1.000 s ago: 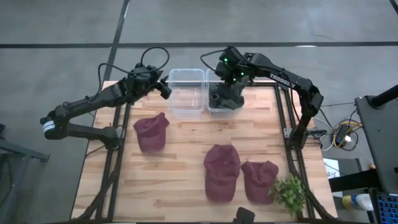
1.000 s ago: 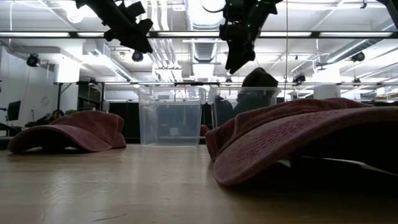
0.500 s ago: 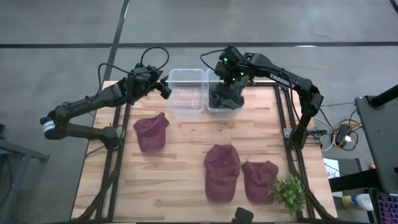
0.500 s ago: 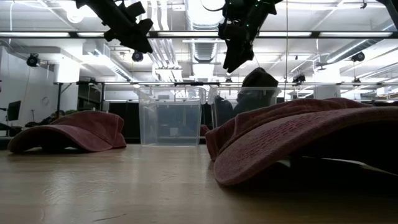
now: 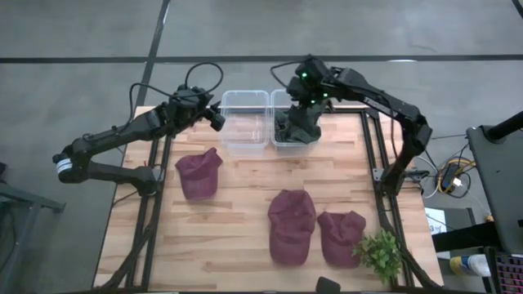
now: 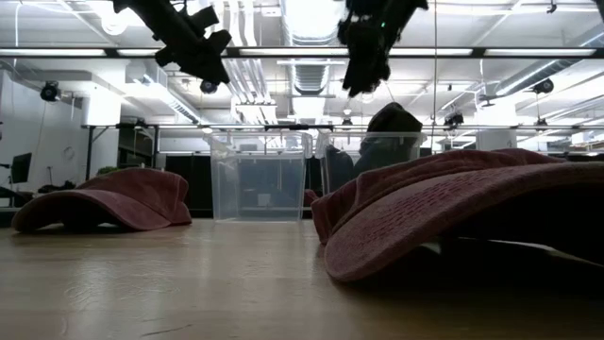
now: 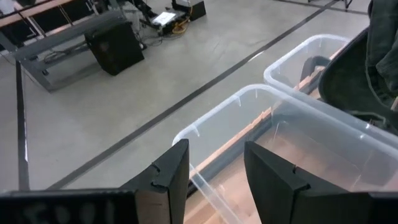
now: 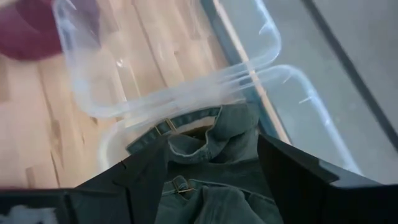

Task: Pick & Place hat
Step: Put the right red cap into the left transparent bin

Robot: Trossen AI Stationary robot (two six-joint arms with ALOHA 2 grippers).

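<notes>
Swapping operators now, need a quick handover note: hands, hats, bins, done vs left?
Right hand: open, empty, above the right bin, which holds two dark denim hats.
Left hand: open, empty, hovering off the left bin's outer back corner; that bin looks empty.
Done: two hats binned.
Left: three maroon hats on the table: one on the left, one in the middle, one beside the plant.
</notes>
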